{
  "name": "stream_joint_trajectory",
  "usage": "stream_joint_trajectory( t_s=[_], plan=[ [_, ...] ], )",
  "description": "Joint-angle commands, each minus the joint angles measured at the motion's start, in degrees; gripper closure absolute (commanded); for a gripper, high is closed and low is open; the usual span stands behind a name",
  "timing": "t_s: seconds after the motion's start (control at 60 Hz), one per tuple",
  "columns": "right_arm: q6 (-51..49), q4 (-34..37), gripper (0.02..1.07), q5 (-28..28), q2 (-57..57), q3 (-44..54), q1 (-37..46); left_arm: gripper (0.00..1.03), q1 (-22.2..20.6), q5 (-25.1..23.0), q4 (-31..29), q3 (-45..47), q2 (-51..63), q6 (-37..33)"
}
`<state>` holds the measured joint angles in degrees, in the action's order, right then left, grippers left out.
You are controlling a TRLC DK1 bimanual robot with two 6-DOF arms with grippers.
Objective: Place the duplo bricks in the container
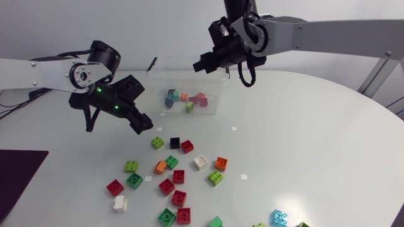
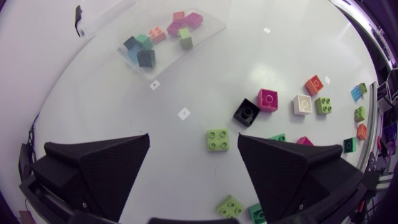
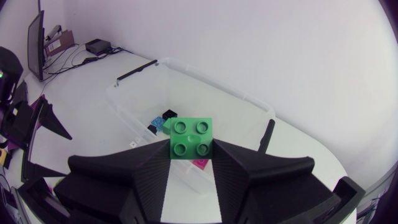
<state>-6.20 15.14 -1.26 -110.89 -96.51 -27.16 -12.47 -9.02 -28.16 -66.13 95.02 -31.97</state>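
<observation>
My right gripper (image 3: 191, 163) is shut on a green duplo brick (image 3: 191, 138), studs facing the camera, held over the clear plastic container (image 3: 211, 84). In the head view that gripper (image 1: 199, 65) hangs above the back rim of the container (image 1: 218, 106), which holds several bricks. My left gripper (image 1: 140, 120) stands open and empty, low over the table left of the container. Between and just ahead of its fingers lies a lime brick (image 2: 217, 139), untouched. The same lime brick (image 1: 158, 142) heads a scatter of loose bricks.
A black brick (image 2: 247, 112), a magenta one (image 2: 268, 98), a white one (image 2: 303, 104) and an orange one (image 2: 314, 84) lie beyond the lime brick. More red and green bricks (image 1: 178, 198) spread toward the front edge. A dark mat (image 1: 19, 173) lies at the front left.
</observation>
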Motion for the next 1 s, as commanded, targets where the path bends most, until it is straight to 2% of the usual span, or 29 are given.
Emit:
stream_joint_trajectory(
  t_s=[0.0, 0.45, 0.5, 0.55, 0.583, 0.6, 0.667, 0.767, 0.983],
  plan=[
    [1.5, -0.5, 0.78, 0.7, -2.9, -3.1, 0.1, 0.05, 0.5, -0.5, 1.3, 2.9, -0.9, -2.1],
    [2.2, 2.5, 0.77, 2.7, -13.9, -17.8, -0.4, 0.05, 0.7, -0.5, 4.6, 8.3, 2.5, -5.0],
    [2.2, 2.8, 0.68, 3.1, -14.9, -19.0, -0.4, 0.05, 0.5, -0.5, 5.1, 8.8, 3.0, -5.0],
    [2.2, 3.9, 0.46, 3.4, -16.0, -20.7, -0.4, 0.05, -0.1, -0.5, 5.6, 9.4, 3.5, -5.3],
    [2.3, 4.3, 0.36, 3.5, -16.4, -21.4, -0.4, 0.05, -0.2, -0.5, 6.0, 9.6, 3.7, -5.3],
    [2.3, 4.6, 0.20, 3.8, -16.4, -21.9, -0.4, 0.05, -0.6, -0.5, 6.7, 9.6, 4.1, -5.4],
    [2.6, 4.6, 0.08, 4.2, -16.1, -22.0, -0.4, 0.05, -0.9, -0.5, 7.4, 9.2, 5.0, -5.5],
    [2.6, 5.6, 0.07, 4.2, -14.7, -21.6, -0.5, 0.05, -1.6, -0.6, 9.0, 8.6, 6.5, -5.6],
    [2.2, 5.8, 0.07, 4.2, -6.1, -13.5, -1.3, 0.05, -3.0, -0.8, 10.1, 6.0, 10.7, -5.6]
  ],
)
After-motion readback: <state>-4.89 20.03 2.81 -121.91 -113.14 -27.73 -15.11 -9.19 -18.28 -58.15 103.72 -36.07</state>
